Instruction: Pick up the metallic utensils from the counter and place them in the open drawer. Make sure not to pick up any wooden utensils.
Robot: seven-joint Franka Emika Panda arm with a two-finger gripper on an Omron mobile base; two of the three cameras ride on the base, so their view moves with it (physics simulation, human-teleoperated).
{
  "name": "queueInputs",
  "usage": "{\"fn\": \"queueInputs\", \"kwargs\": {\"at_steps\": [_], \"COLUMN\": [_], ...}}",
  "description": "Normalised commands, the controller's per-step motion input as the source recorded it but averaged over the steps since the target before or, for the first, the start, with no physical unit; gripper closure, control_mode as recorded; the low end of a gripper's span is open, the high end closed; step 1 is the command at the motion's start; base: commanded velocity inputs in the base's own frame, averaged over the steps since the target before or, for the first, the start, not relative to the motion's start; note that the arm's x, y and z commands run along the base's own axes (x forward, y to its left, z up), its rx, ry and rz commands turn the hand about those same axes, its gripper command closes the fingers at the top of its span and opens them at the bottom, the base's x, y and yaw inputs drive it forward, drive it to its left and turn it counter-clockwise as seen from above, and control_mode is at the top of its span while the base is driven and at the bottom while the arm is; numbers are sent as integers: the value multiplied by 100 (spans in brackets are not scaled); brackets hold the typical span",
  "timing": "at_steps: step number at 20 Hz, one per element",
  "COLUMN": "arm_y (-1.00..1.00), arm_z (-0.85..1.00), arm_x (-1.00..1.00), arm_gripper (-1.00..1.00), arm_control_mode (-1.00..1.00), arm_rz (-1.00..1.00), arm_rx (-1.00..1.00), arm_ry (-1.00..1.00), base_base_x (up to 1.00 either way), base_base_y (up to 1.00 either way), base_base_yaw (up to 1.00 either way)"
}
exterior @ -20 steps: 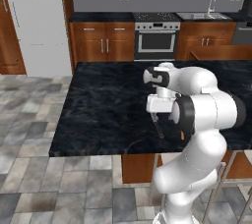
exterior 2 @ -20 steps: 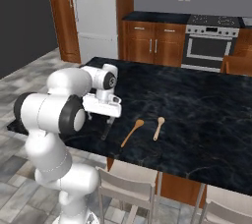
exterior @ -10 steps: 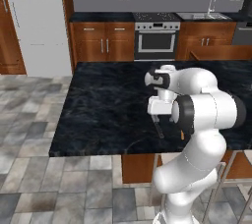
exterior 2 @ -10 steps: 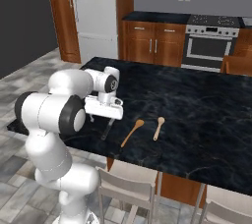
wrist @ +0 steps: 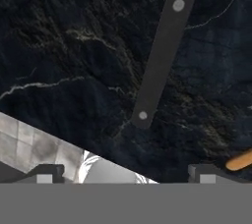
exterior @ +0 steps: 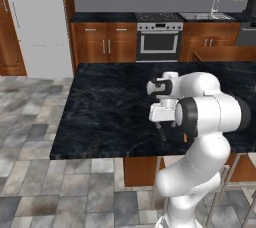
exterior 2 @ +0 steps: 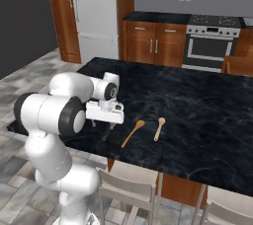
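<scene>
Hovering over the counter (exterior: 100, 102), the open, empty end effector (wrist: 123, 171) frames the knife (wrist: 162, 51) mid-frame; grasp still pending.

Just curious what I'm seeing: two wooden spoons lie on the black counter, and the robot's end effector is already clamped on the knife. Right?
Not quite. The hand view shows the end effector open above the knife, not clamped on it. The two wooden spoons do lie on the counter.
</scene>
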Motion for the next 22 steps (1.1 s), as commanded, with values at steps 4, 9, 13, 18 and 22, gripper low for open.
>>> {"fn": "queueInputs", "kwargs": {"at_steps": [4, 9, 13, 18, 22], "arm_y": [0, 0, 0, 0, 0], "arm_z": [-25, -10, -3, -7, -26], "arm_x": [0, 4, 16, 20, 25], "arm_gripper": [-100, -100, -100, -100, -100], "arm_control_mode": [-100, -100, -100, -100, -100], "arm_rz": [0, -1, -3, 0, -2], "arm_rx": [-9, -5, -1, 0, 1], "arm_ry": [-16, -8, -1, 0, 0], "base_base_x": [0, 0, 0, 0, 0], "base_base_y": [0, 0, 0, 0, 0], "base_base_yaw": [0, 0, 0, 0, 0]}}
